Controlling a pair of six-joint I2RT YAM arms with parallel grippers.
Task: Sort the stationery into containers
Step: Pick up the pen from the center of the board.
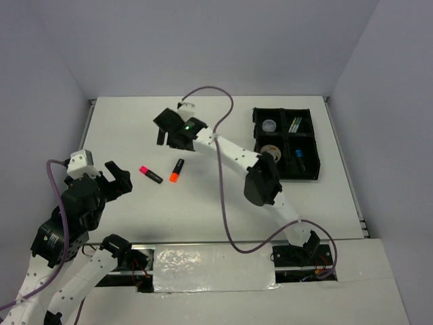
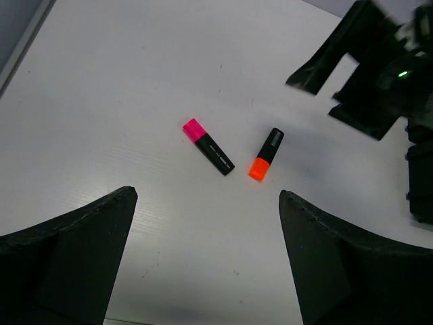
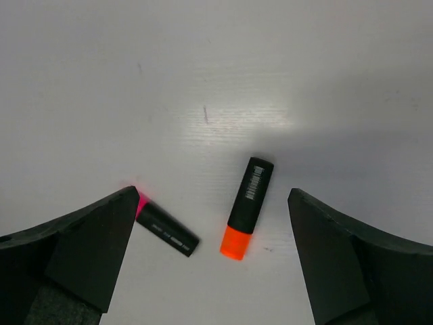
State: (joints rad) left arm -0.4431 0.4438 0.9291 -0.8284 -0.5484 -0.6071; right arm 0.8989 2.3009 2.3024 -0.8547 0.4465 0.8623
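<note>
On my screens two markers lie loose on the white table point(image 1: 128, 128), roughly in the middle and left of the tray. The pink marker point(image 1: 151, 174) is tilted, with its coloured end toward the far left. The orange marker point(image 1: 177, 170) sits just to its right with its coloured end toward the arm bases. The two are close but not touching.

The right gripper point(image 1: 169, 141) reaches across to the far side of these markers, jaws spread wide with nothing between them. In its own camera the orange marker shows in the gap between the fingers point(image 3: 74, 250). The pink one is partly hidden behind the finger on the left of that view (only its black body and a sliver of pink show). I cannot tell how high the gripper is above the surface.

The left gripper point(image 1: 122, 177) is at the near left, also fully spread and carrying nothing. Its camera looks out at both markers lying ahead of it.

The black tray point(image 1: 318, 145) stands at the far right of the table, split into four compartments. The far-left one holds the clear pot point(image 1: 269, 125), the far-right one the pale sticks point(image 1: 295, 124). The tape ring point(image 1: 272, 150) is in the near-left one, and the blue marker point(image 1: 298, 159) lies in the near-right one.
</note>
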